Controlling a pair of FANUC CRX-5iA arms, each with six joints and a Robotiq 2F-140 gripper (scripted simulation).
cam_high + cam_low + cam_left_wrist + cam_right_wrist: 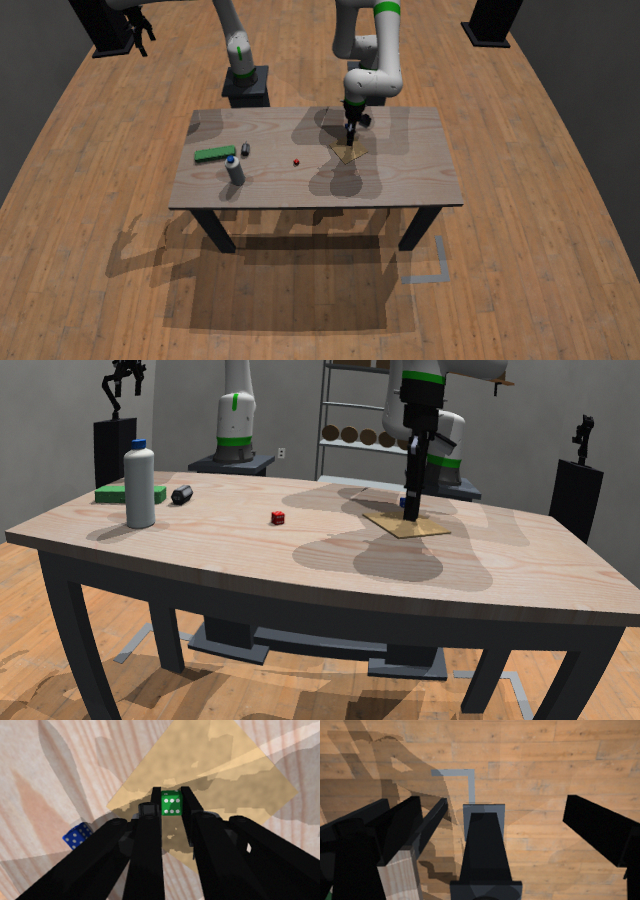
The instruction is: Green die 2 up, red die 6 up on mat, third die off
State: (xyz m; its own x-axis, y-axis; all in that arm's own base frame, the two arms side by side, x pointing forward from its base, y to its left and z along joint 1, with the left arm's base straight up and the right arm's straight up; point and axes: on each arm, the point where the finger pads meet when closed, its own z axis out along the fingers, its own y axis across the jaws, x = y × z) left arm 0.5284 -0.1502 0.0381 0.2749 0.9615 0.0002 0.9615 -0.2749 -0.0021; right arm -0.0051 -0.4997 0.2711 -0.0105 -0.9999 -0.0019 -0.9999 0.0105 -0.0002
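Observation:
My left gripper [350,144] [411,519] [170,799] points down over the tan mat [346,158] [434,530] [241,760], its tips at or just above it. It is shut on the green die [171,803], whose face toward the wrist camera shows six pips. Whether that die touches the mat is hidden. The red die [296,162] [278,518] sits on the table off the mat; its top number is too small to read. The blue die [403,502] [76,837] lies off the mat, behind it. My right gripper [149,46] [492,808] is open and empty, away from the table.
A white bottle with a blue cap [235,171] [140,487] stands upright on the table [280,192]. A green block [215,153] [105,495] and a dark cylindrical object [245,149] [182,495] lie behind it.

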